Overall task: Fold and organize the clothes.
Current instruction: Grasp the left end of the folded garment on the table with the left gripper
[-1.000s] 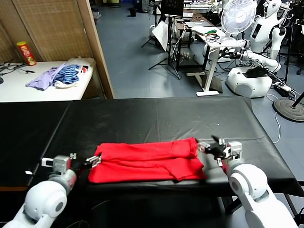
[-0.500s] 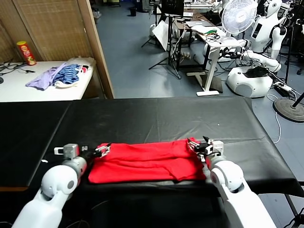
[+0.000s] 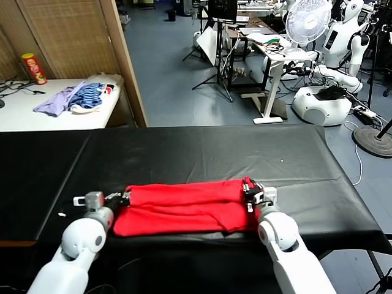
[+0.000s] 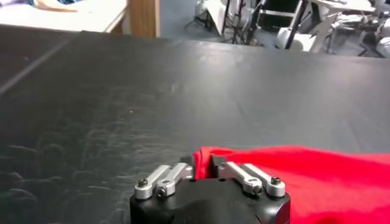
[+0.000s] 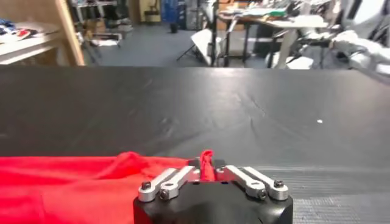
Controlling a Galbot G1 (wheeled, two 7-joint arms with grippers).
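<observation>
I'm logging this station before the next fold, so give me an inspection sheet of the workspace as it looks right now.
Surface: black-covered table, a small white speck toward its right side.
Job's things: red T-shirt folded into a long band near the front edge.
Clutter: lilac and striped garments and a red can on the white side table.
Grippers: left tool shut on the shirt's left end; right tool shut on its right end.
Cables: dark cords on the white side table's far left.
Surroundings: fan, white robots, desks.

Soft red T-shirt (image 3: 184, 205); seemingly matt table cover (image 3: 202, 153).
</observation>
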